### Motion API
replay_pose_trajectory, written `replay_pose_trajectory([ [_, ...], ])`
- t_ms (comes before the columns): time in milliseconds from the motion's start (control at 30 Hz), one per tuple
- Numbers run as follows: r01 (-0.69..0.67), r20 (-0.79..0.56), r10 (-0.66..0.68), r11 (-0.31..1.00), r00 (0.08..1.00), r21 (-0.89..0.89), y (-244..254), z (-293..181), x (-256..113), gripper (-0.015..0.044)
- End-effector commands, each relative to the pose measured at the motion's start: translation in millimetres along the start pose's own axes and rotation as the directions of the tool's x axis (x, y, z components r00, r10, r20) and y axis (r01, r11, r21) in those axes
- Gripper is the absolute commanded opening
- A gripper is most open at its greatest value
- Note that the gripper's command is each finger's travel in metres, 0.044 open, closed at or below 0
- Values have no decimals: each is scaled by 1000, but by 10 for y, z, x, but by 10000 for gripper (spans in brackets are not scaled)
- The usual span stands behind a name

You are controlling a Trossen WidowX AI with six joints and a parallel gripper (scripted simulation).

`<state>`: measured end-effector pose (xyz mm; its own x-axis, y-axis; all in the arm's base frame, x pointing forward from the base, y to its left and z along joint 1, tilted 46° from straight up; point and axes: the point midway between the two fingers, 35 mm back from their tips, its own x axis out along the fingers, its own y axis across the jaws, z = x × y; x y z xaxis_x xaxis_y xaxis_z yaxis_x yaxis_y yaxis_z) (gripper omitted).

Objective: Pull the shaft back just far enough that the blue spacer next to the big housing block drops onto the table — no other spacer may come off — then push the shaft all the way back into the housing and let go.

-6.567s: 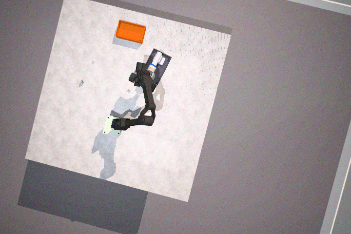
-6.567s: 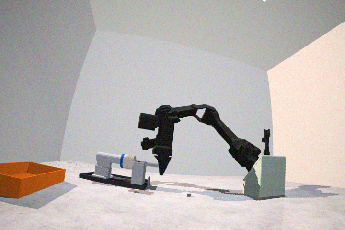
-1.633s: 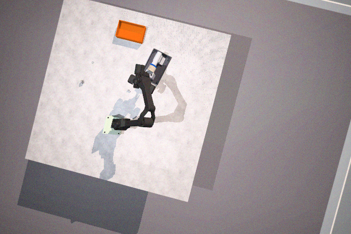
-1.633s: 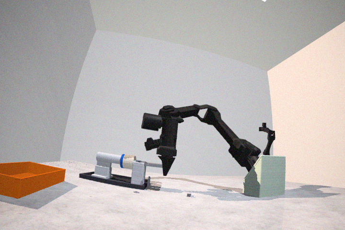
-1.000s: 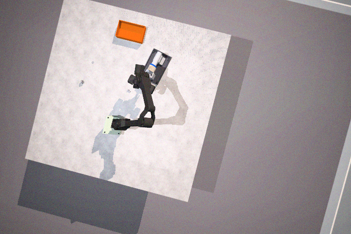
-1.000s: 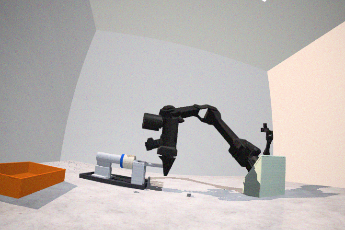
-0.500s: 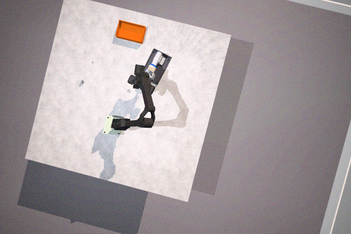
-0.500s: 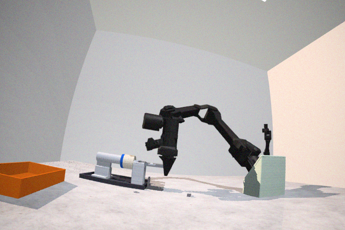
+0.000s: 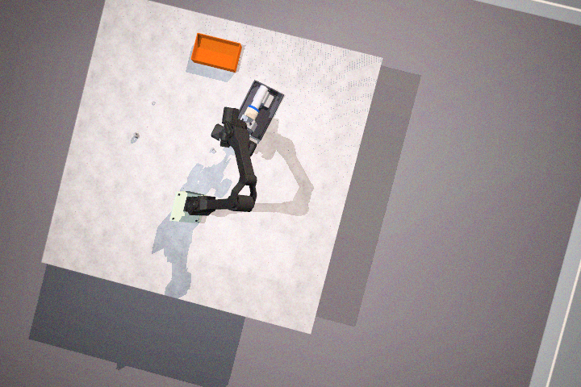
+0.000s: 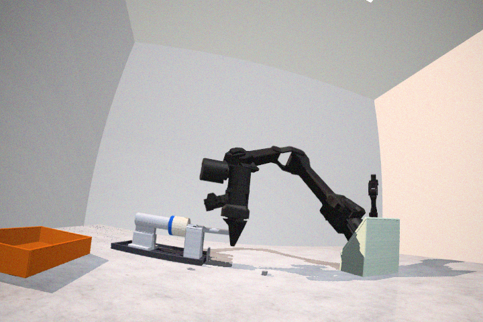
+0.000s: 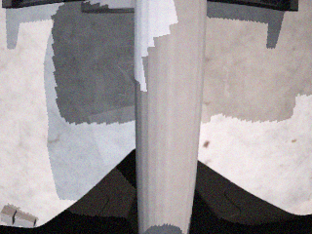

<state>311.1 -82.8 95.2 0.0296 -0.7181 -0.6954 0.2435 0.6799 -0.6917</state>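
The blue spacer (image 9: pixel 253 108) (image 10: pixel 171 225) is on the shaft line, against the big housing block (image 9: pixel 260 94) (image 10: pixel 145 220). A cream spacer section (image 9: pixel 252 114) (image 10: pixel 181 225) sits between it and the smaller grey support block (image 10: pixel 193 241). The grey shaft (image 10: pixel 216 230) (image 11: pixel 168 112) runs out through the support block. My gripper (image 10: pixel 232 243) (image 11: pixel 156 159) points down and is shut on the shaft's outer part, with one finger on each side in the wrist view. The shaft inside the spacers and housing is hidden. No blue spacer is visible on the table.
The blocks stand on a dark base tray (image 9: pixel 265 119) (image 10: pixel 174 259). An orange bin (image 9: pixel 215 66) (image 10: pixel 6 261) is beyond it. Small grey pieces (image 9: pixel 135 136) (image 10: pixel 263 272) lie on the table. My arm rises from a pale green block (image 9: pixel 178 207) (image 10: pixel 380 246).
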Motion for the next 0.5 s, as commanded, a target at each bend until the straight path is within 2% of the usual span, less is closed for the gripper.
replay_pose_trajectory([
  [0,-4,-5,4,1000,1000,1,10,-21,5,0],
  [467,-4,-5,4,1000,1000,1,10,-34,5,0],
])
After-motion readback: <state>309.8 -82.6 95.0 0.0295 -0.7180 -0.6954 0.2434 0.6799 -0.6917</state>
